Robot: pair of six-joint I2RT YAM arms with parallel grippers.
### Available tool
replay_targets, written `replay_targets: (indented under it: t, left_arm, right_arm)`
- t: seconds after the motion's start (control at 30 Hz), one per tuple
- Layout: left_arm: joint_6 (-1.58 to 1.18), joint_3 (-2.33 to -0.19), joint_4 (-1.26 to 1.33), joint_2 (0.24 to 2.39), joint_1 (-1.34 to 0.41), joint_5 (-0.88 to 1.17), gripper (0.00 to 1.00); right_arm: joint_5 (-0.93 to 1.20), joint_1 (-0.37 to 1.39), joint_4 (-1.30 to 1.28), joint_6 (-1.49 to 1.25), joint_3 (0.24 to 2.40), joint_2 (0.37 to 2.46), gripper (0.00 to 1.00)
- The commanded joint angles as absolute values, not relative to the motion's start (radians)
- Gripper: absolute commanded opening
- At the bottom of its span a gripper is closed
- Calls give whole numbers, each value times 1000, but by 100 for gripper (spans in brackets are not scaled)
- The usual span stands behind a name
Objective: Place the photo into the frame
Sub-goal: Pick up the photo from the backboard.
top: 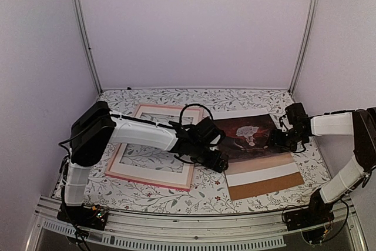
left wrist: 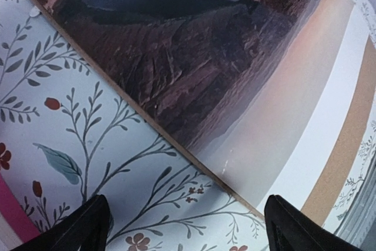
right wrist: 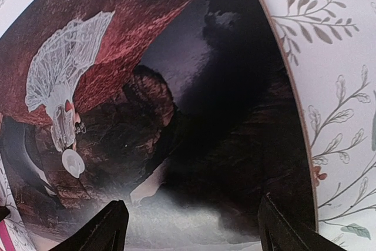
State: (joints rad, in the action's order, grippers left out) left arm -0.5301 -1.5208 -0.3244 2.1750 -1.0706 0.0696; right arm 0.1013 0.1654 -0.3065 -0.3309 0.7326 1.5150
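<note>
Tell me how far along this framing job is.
Done: nothing; the frame lies empty, the photo flat beside it. In hand: left gripper and right gripper, both open, are at the photo's opposite sides. Remaining: grasp, move, seat it in the frame.

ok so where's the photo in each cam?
Top external: the photo lies right of centre, between the two arms.
Left wrist: it fills the upper right, its edge running diagonally down to the right.
Right wrist: it fills most of the picture, left and centre.
Shared landmark: the floral table cover bordering the photo's edge.
</note>
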Motion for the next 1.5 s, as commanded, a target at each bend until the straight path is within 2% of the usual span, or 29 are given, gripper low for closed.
replay_targets:
  t: [0.0,0.57,0.77,1.13,1.47]
  left_arm:
    - [-582,-1480,-249,2162,-1054,120,94]
    - [-655,-1415,-167,2168,-1025,156,92]
    - [-661,-1395,-160,2146,-1027,145,89]
    - [-641,-1368,-152,2120,-1029,135,91]
    - [-626,-1371,-147,2126,-1028,149,92]
  right_arm:
    - [85,216,-298,-360,720,1544,80]
    - [95,436,-322,-447,770,1535,78]
    - [-77,356,-449,-460,782,1423,81]
    - [-113,186,-480,-486,699,1341,85]
    - [-69,162,-421,-489,652,1382,84]
